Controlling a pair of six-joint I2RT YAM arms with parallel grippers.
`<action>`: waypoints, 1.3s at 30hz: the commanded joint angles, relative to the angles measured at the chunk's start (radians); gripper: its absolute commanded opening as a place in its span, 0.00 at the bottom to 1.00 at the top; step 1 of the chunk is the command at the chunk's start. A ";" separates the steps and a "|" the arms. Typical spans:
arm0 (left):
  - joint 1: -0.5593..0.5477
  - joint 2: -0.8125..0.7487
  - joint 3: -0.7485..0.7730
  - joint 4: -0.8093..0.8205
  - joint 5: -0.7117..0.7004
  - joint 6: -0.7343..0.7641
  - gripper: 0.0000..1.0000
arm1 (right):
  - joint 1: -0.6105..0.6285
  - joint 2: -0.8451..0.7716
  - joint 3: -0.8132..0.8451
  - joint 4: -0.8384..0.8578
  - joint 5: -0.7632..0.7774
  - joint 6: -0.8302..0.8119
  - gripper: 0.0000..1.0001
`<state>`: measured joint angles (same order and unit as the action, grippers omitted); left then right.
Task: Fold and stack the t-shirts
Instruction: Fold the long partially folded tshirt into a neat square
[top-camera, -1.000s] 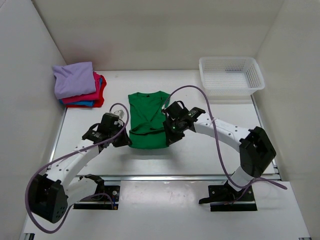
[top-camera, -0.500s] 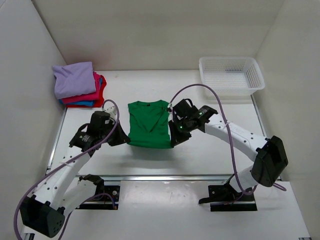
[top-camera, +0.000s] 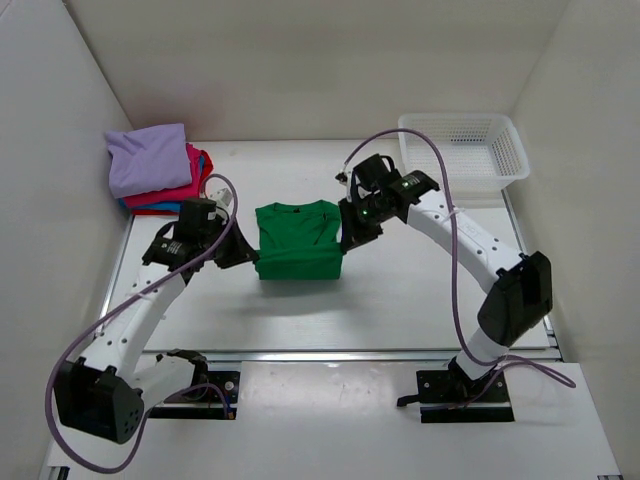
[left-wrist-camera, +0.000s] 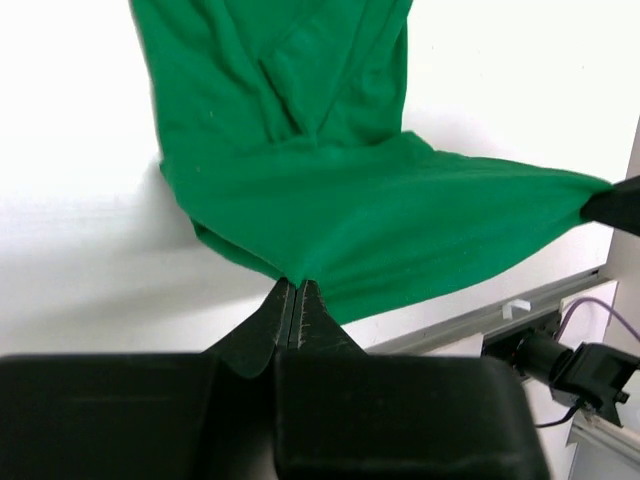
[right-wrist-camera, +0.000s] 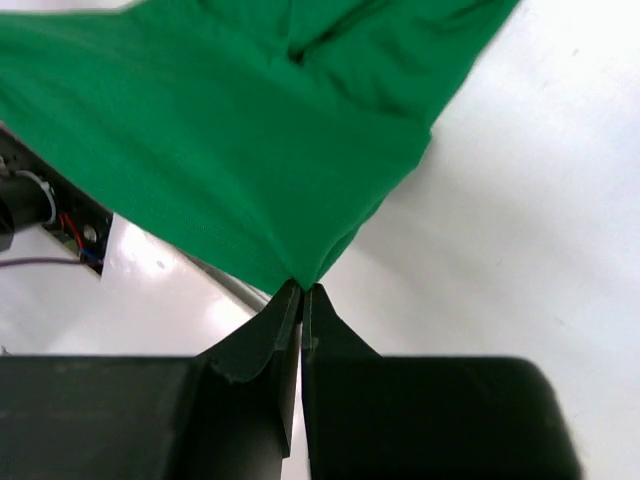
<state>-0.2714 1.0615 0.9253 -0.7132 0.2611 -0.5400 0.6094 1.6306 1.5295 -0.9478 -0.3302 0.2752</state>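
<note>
The left gripper (left-wrist-camera: 296, 288) and right gripper (right-wrist-camera: 302, 290), each pinching closed a bright green cloth t-shirt (top-camera: 298, 252) corner at its tips, are folding it; lowering evenly seems next.

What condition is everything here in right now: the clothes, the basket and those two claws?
green t-shirt: partly folded, one edge held up at both corners.
stack of t-shirts: folded and piled, lavender on top.
basket: upright, nothing inside.
left gripper: shut on one shirt corner.
right gripper: shut on the other corner.
</note>
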 joint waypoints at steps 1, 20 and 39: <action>0.031 0.060 0.059 0.049 0.006 0.026 0.00 | -0.052 0.072 0.119 -0.048 -0.001 -0.079 0.00; 0.104 0.330 0.216 0.333 -0.060 0.005 0.00 | -0.166 0.440 0.606 -0.115 -0.007 -0.146 0.00; 0.112 0.634 0.285 0.566 -0.132 -0.031 0.00 | -0.238 0.768 0.868 0.014 -0.021 -0.134 0.00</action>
<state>-0.1783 1.6989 1.1564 -0.2161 0.1860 -0.5659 0.3977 2.3627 2.3074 -0.9695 -0.3679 0.1509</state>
